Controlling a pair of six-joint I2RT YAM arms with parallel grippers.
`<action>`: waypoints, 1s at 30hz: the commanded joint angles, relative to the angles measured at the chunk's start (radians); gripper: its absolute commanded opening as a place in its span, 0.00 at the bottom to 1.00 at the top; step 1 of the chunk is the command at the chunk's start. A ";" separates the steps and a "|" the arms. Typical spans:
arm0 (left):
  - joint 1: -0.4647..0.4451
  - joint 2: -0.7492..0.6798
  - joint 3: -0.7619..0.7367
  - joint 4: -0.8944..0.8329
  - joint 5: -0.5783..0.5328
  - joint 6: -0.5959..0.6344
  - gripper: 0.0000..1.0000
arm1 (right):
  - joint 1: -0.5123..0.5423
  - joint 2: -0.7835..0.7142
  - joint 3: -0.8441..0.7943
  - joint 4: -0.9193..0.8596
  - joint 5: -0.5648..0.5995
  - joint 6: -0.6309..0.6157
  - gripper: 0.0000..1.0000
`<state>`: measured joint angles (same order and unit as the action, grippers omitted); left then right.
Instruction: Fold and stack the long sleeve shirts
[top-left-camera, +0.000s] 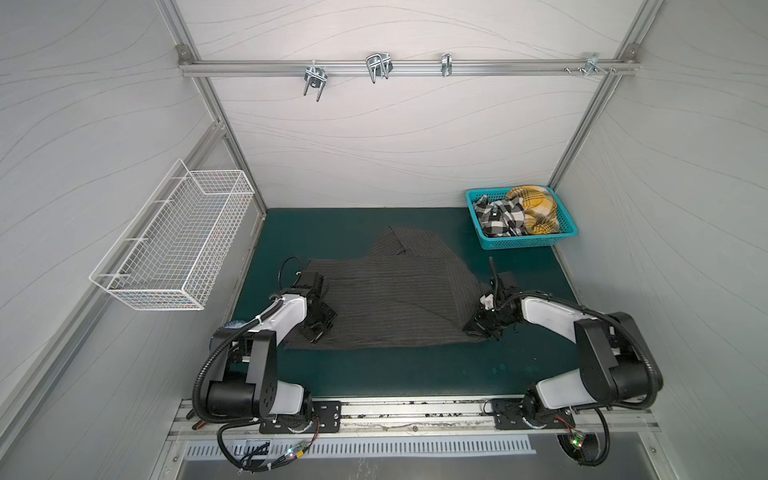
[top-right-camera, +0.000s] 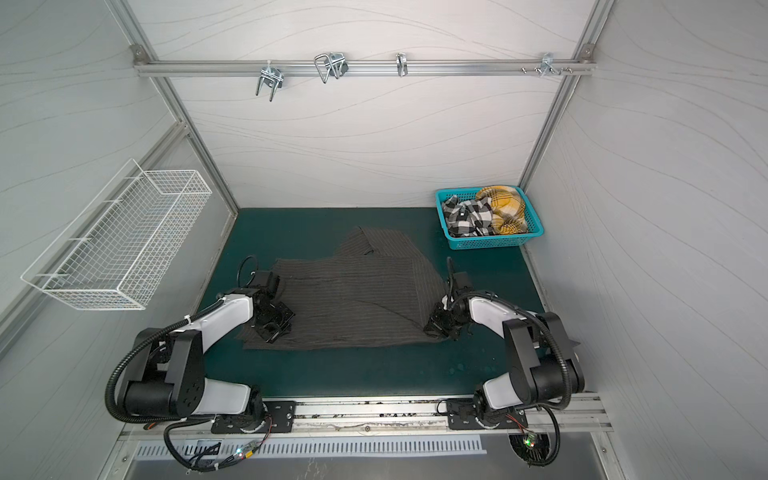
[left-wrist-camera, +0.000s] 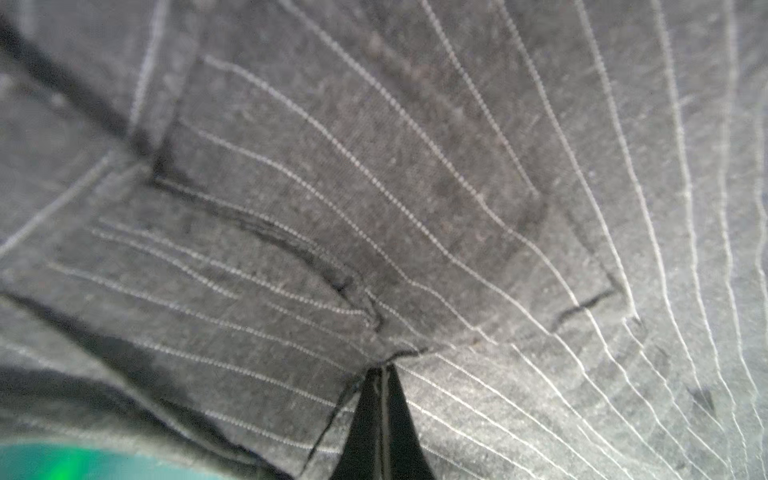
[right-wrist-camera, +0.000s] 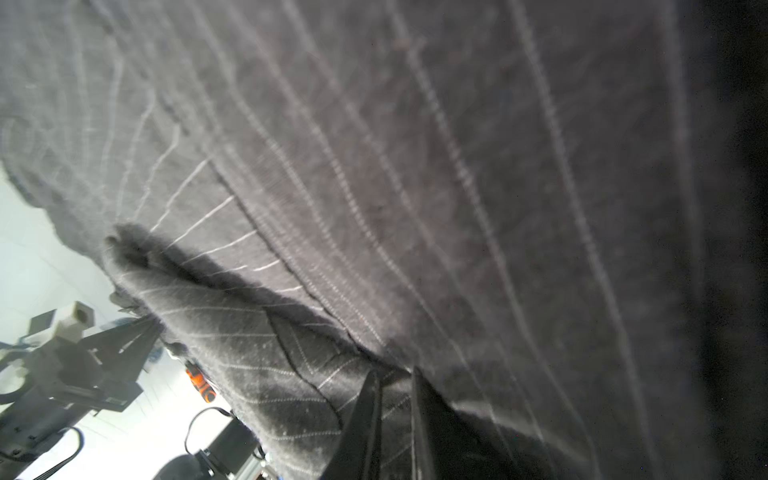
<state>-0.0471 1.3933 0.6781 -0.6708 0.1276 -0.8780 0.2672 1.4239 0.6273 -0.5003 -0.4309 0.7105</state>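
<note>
Your left hand (left-wrist-camera: 382, 370) is pinched tight on the charcoal pinstripe shirt (top-left-camera: 386, 299); your right hand (right-wrist-camera: 395, 376) clamps its opposite edge, cloth spread on the bench (top-left-camera: 395, 370).

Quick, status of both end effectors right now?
Left end effector: closed, pinching the pinstriped shirt.
Right end effector: closed on a fold of that shirt.

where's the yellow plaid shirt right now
In both top views the yellow plaid shirt lies bunched in the teal basket at the far right corner of the green mat, right beside the black-and-white plaid shirt.
</note>
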 joint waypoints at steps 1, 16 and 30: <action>-0.003 -0.019 0.061 -0.094 0.002 0.055 0.02 | 0.001 -0.054 0.043 -0.168 0.036 -0.003 0.21; 0.152 0.475 0.859 -0.126 -0.104 0.350 0.62 | 0.007 0.131 0.650 -0.252 0.061 -0.065 0.51; 0.182 0.844 1.190 -0.252 -0.118 0.449 0.48 | 0.025 0.153 0.615 -0.208 0.033 -0.046 0.48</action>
<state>0.1318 2.1933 1.7908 -0.8871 0.0330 -0.4675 0.2867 1.5684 1.2476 -0.6971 -0.3862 0.6621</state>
